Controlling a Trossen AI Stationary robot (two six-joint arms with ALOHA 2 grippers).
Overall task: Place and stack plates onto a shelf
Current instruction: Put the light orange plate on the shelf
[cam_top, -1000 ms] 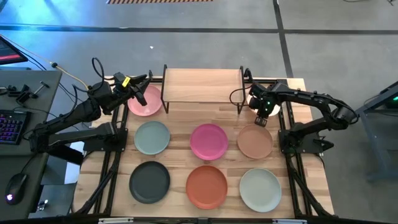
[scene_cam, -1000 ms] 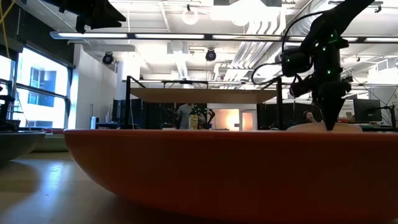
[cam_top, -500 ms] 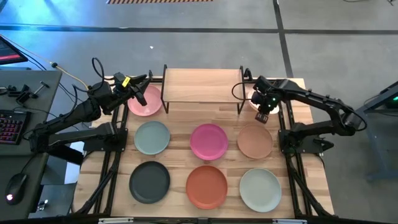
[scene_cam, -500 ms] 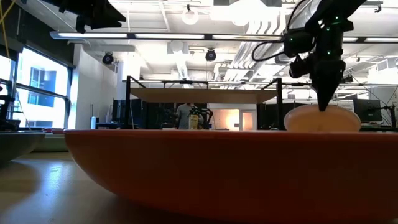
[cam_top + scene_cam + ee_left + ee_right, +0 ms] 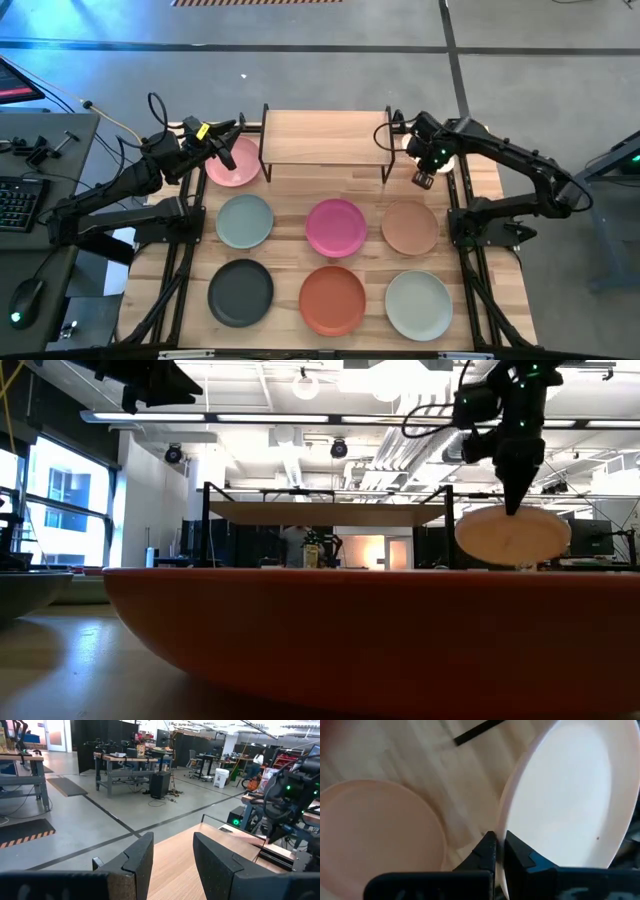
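Now the right gripper (image 5: 496,851) pinches the cream plate (image 5: 565,805) by its rim, jaws clenched, beside the shelf (image 5: 325,137) near the table's far right corner; stiff, light, slippery there. Left gripper (image 5: 228,147), jaws released, hovers over the pink plate (image 5: 238,170).

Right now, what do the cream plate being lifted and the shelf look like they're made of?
Cream plate, clamped at its rim by the right end effector: a smooth, matte, even-coloured surface with no glare, likely plastic or a fibre composite; ceramic can't be excluded. Shelf: light wood top with visible grain, on thin black legs, probably metal.
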